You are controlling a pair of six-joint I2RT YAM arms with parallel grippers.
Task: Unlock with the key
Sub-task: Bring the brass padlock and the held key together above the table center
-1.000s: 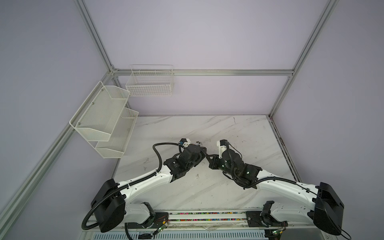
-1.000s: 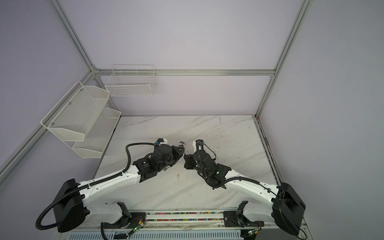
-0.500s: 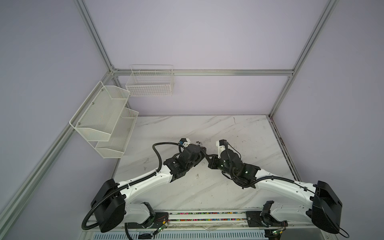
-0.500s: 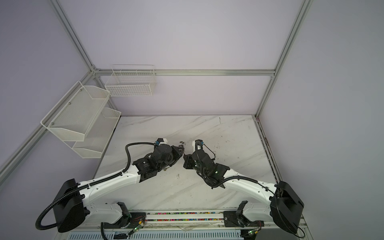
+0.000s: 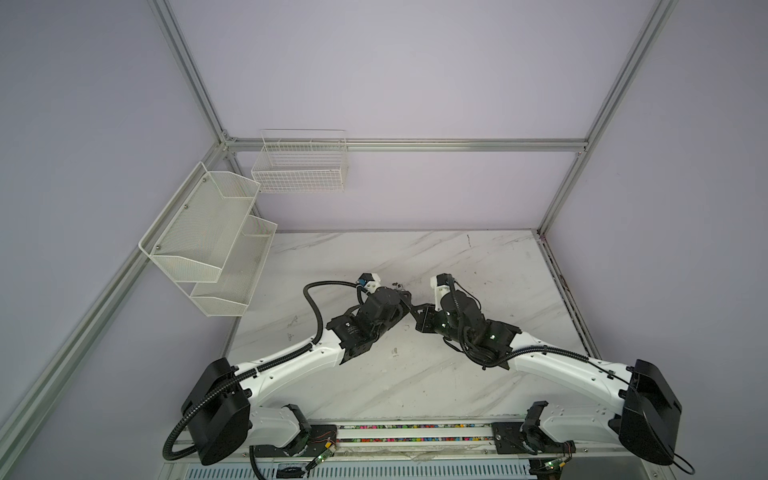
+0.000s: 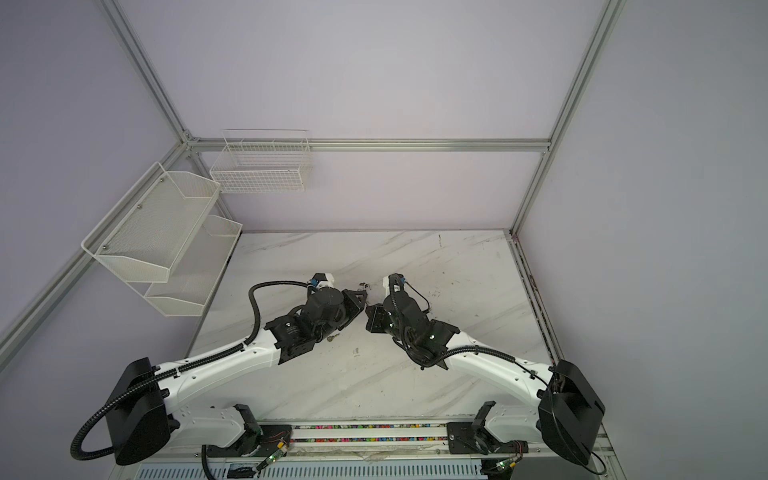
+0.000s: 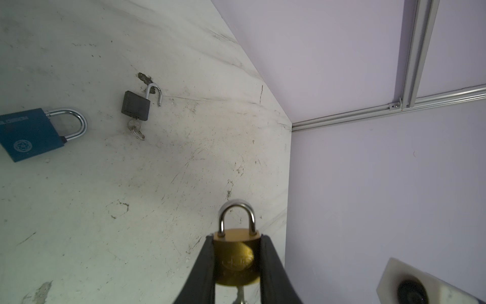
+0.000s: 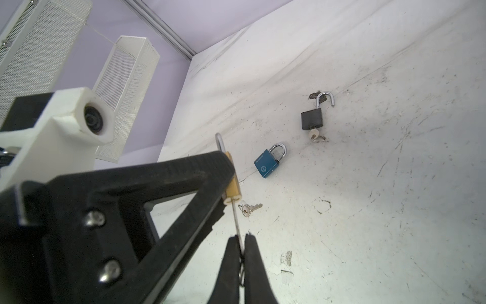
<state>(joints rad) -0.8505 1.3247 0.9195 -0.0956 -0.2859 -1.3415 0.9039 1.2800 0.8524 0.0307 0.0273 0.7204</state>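
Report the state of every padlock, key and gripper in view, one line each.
left gripper, shut on the brass padlock
right gripper, shut on the held key
brass padlock, shackle closed, held key in its keyhole
blue padlock, shackle closed, lying on the table
black padlock, shackle open, small key in it, on the table
loose key, lying on the table, untouched

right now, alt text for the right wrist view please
The right gripper pinches a key whose blade runs into the bottom of a brass padlock clamped in the left gripper. Beyond, on the table, lie a shut blue padlock, an open black padlock and a loose key.
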